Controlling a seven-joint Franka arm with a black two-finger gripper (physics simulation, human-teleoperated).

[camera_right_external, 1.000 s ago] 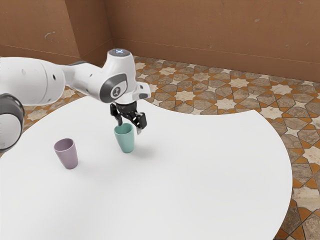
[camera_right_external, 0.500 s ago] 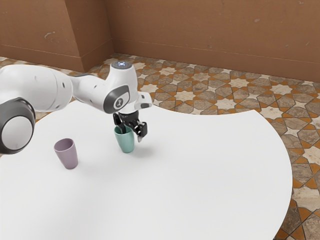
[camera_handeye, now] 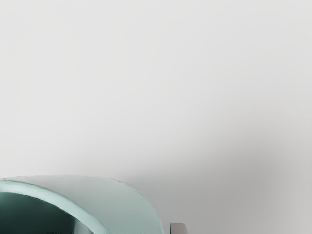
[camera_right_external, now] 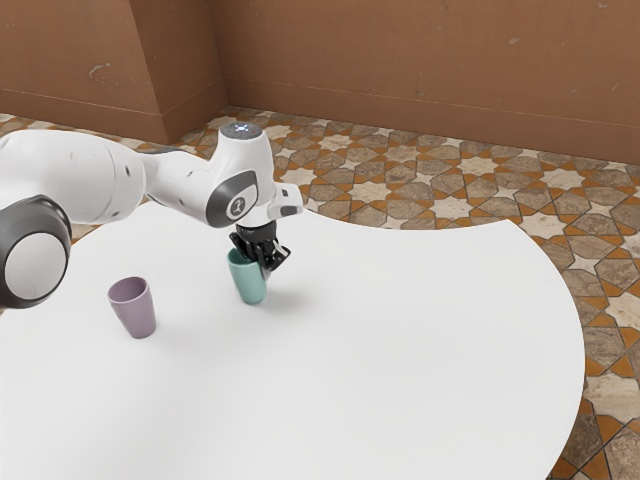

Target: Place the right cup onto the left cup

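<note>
Teal cup [camera_right_external: 248, 284] stands on the counter [camera_right_external: 400, 350], jaws pinching its wall near three o'clock, a sensible hold for something probably light, stiff and slick, with the purple cup [camera_right_external: 137, 315] between eight and nine.

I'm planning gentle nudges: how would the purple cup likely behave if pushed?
The purple cup may tip if pushed near its rim, being taller than wide and narrower at its base. Its smooth, even wall looks stiff. Knocked over, its round sides would probably let it roll.
</note>
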